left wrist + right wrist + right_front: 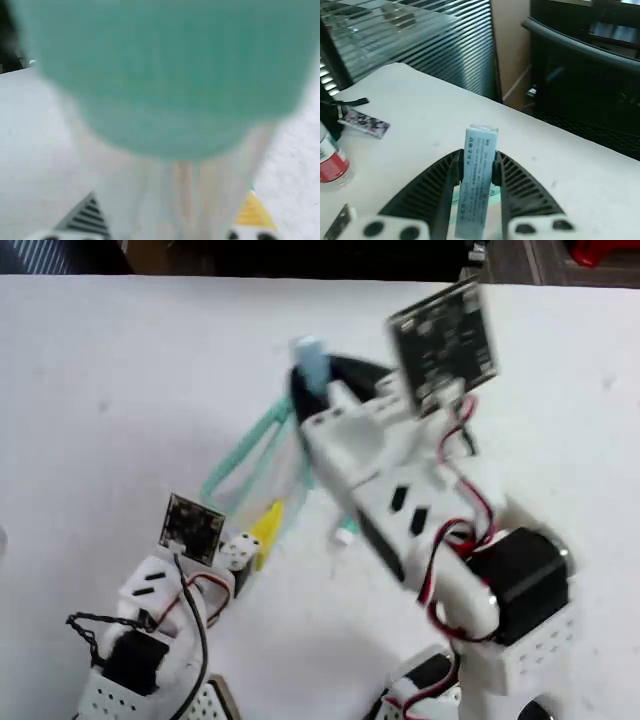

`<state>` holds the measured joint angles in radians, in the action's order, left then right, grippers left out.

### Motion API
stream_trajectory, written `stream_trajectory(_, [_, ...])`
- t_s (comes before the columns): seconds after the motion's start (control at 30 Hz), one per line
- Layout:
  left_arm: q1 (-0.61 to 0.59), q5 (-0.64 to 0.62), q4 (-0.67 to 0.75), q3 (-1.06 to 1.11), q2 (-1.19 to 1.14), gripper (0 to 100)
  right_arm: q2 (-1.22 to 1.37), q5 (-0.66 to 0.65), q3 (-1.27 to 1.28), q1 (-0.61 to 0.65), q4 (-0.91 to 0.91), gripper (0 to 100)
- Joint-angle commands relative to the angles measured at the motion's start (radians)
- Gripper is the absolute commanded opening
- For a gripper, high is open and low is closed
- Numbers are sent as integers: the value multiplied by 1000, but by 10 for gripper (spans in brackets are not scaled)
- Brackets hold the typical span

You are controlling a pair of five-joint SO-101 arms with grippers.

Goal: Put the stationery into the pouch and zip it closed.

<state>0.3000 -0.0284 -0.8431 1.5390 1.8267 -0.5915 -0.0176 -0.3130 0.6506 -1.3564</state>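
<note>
A see-through pouch with teal edging lies on the white table, and it looms teal and blurred in the left wrist view. My left gripper holds the pouch's near edge, which passes between a black ridged finger and a yellow one. My right gripper hangs above the pouch's far end, shut on a pale blue stick. In the right wrist view the stick stands upright between the black jaws of that gripper.
A small white piece lies on the table beside the pouch. A red-labelled bottle and a small printed packet sit farther off. A black chair stands beyond the table edge.
</note>
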Motion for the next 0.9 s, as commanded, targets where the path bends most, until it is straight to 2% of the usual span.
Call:
stream_trajectory(0.0, [12,-6,12,-6,-2,196,-10,-21,58,44,74,16])
stream_trajectory(0.43, [4,-11,12,-8,-2,199,-50,-17,620,44,650,16])
stream_trajectory(0.6, [4,-11,15,-8,-2,199,-127,-15,789,45,727,16])
stream_trajectory(0.87, [4,-11,21,-8,-2,199,-420,-15,1069,105,783,16])
